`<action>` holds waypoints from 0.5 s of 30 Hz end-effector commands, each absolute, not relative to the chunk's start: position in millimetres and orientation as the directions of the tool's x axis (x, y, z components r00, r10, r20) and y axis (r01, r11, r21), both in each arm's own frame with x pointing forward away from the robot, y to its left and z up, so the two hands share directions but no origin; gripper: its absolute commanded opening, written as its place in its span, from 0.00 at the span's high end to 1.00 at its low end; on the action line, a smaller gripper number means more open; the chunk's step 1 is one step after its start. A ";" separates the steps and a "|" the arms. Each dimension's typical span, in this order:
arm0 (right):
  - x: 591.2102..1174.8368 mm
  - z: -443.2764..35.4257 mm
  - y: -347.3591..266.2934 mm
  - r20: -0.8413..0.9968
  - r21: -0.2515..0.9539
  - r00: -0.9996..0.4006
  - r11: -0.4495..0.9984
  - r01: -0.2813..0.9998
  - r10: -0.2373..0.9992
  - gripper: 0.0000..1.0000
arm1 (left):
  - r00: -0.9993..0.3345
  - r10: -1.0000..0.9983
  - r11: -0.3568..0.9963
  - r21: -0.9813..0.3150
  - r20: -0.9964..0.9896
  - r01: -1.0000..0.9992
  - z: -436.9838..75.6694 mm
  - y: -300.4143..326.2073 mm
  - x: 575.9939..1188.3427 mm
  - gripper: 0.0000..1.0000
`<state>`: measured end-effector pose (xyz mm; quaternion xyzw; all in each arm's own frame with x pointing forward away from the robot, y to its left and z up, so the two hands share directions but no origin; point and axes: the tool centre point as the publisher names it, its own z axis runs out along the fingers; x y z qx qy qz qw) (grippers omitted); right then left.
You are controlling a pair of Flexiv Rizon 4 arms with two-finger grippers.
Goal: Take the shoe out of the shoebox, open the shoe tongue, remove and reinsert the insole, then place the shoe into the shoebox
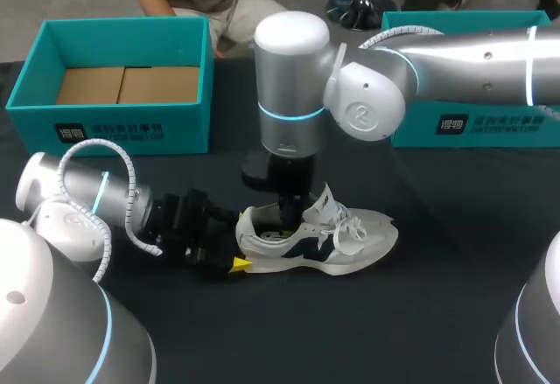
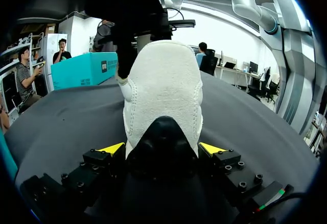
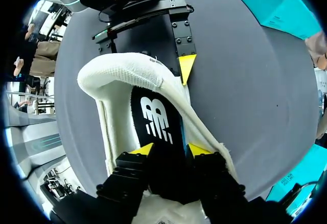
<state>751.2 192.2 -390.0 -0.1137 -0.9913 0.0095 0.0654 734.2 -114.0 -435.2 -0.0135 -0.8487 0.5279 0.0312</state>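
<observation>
Left claw (image 2: pixel 162 149) clamps the heel of the sneaker (image 1: pixel 337 237), a yellow tip on each side. The sneaker sits upright on the dark desk (image 1: pixel 437 305), mid-desk, out of the box, toe toward my right. Right claw (image 3: pixel 168 150) reaches down into the shoe opening, tips pinching the black insole (image 3: pixel 155 119) from both sides.

Step in hand looks like insole removal or reinsertion; which one, can't tell. To do it well, hold the heel firmly and move the insole along the shoe's length without snagging the collar.

Sneaker is white and cream with navy side panels, tongue (image 1: pixel 323 200) lifted, laces loose. An open teal shoebox (image 1: pixel 114 130) sits at far left.
</observation>
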 end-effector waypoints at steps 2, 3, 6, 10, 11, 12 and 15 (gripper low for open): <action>751.9 -391.4 191.3 0.123 -0.042 -0.966 0.974 0.223 0.227 0.60 | -0.998 0.058 0.445 -0.895 0.038 -0.009 -440.6 -115.5 732.8 1.00; 751.4 -392.7 192.0 0.123 -0.043 -0.966 0.974 0.223 0.227 0.60 | -0.998 0.058 0.445 -0.895 0.038 -0.009 -440.6 -115.5 732.8 1.00; 749.5 -401.4 193.8 0.140 -0.042 -0.963 0.973 0.226 0.230 0.60 | -0.998 0.058 0.445 -0.895 0.038 -0.009 -440.6 -115.5 732.8 1.00; 744.1 -415.5 200.6 0.144 -0.049 -0.962 0.973 0.226 0.231 0.61 | -0.998 0.058 0.445 -0.895 0.038 -0.009 -440.6 -115.5 732.8 1.00; 742.4 -420.5 202.2 0.149 -0.048 -0.961 0.973 0.227 0.232 0.61 | -0.998 0.058 0.445 -0.895 0.038 -0.009 -440.6 -115.5 732.8 1.00; 740.7 -424.4 204.1 0.153 -0.048 -0.961 0.973 0.225 0.230 0.60 | -0.998 0.058 0.445 -0.895 0.038 -0.009 -440.6 -115.5 732.8 1.00; 731.7 -436.6 209.7 0.174 -0.049 -0.957 0.973 0.225 0.231 0.61 | -0.998 0.058 0.445 -0.895 0.038 -0.009 -440.6 -115.5 732.8 1.00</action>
